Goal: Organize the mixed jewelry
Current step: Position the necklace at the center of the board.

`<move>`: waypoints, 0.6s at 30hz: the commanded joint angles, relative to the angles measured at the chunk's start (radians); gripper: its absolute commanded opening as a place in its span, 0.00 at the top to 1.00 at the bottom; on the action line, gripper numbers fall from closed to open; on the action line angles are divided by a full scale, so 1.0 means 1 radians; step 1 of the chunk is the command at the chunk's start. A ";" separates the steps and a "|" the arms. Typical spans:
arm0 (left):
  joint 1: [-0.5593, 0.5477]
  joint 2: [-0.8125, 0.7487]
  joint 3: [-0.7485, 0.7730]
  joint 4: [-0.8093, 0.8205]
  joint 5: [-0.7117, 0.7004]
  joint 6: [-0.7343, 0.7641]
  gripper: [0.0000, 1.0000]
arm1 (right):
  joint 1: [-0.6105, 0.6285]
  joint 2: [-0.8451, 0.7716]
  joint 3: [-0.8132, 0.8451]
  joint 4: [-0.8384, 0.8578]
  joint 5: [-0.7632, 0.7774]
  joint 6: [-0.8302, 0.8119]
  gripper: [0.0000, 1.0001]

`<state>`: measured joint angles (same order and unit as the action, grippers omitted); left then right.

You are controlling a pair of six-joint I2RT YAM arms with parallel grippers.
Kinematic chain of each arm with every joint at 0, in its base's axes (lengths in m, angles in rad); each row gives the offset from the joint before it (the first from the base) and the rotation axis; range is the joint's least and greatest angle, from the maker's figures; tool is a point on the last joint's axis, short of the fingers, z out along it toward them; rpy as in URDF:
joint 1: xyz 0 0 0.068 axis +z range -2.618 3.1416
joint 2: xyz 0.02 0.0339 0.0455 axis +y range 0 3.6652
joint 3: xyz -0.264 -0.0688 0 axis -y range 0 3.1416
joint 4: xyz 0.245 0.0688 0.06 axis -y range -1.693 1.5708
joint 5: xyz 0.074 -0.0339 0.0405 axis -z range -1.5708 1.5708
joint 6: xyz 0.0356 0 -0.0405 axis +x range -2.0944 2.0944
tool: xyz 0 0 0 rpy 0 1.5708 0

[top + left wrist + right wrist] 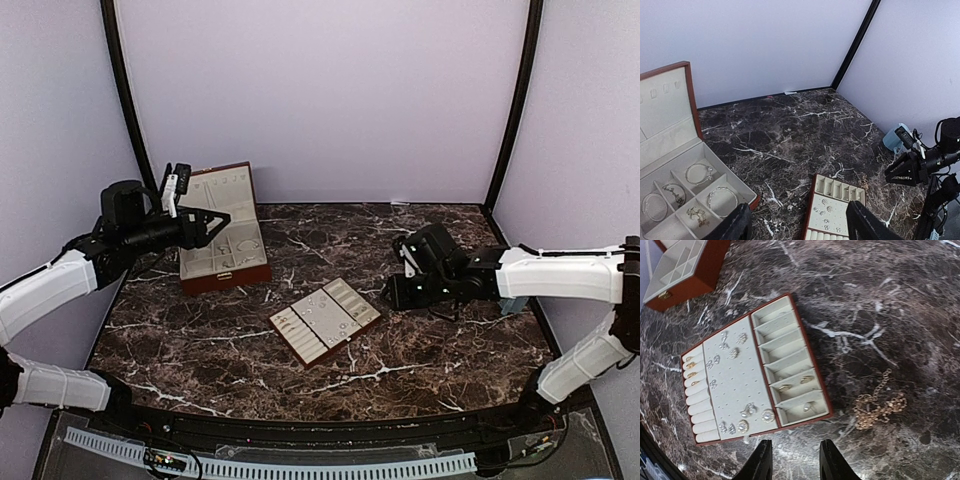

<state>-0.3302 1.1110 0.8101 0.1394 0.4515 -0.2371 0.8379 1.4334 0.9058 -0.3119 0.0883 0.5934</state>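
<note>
Marble, dark brown with white veins, tops the table [200, 330]. From above, the reddish-brown box [225, 278] stands open at ten o'clock, and the left gripper [212, 230] hovers over its compartments. The slotted tray [340, 342] lies near the centre, with the right gripper [398, 288] just off its three o'clock side.

On the left wrist camera, that gripper's fingers [735, 225] stand wide apart at six o'clock with nothing between them. Bracelets [700, 172] lie in the box's compartments at eight o'clock. Across the table at three o'clock, the right gripper shows parted jaws.

On the right wrist camera, its fingers [760, 460] frame six o'clock, moderately apart and empty. Most of the mixed jewelry [732, 352] sits in the tray: studs on the flat pad, small rings in the rolls at nine o'clock, and earrings in the slots. A gold chain [877, 405] lies loose in a heap on the marble, just off the tray's three o'clock edge.

Every piece looks very light, hard and slippery, so it would likely skate on the polished stone under a glancing touch. The chain is limp and will probably drape and snag. It is best pinched at the thickest clump of the heap, with the fingertips brought down to the marble.
</note>
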 commanded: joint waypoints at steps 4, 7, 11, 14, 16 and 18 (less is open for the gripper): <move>0.075 0.003 0.000 -0.007 0.002 -0.017 0.32 | -0.122 -0.143 -0.152 0.007 0.081 0.063 0.63; 0.114 0.011 0.001 -0.005 0.008 -0.024 0.31 | -0.196 -0.171 -0.212 0.004 0.065 0.056 0.62; 0.158 0.023 0.001 -0.004 0.017 -0.034 0.31 | -0.294 -0.170 -0.287 0.066 0.014 0.038 0.60; 0.181 0.032 0.001 -0.006 0.018 -0.039 0.31 | -0.336 -0.137 -0.302 0.113 0.001 0.011 0.57; 0.194 0.036 0.003 -0.008 0.015 -0.038 0.31 | -0.339 -0.094 -0.278 0.113 0.023 -0.017 0.55; 0.200 0.040 0.004 -0.012 0.010 -0.034 0.31 | -0.339 -0.050 -0.243 0.099 0.054 -0.040 0.55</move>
<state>-0.1467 1.1469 0.8101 0.1387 0.4549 -0.2676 0.5030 1.3178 0.6121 -0.2630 0.1104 0.6083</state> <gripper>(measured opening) 0.688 0.449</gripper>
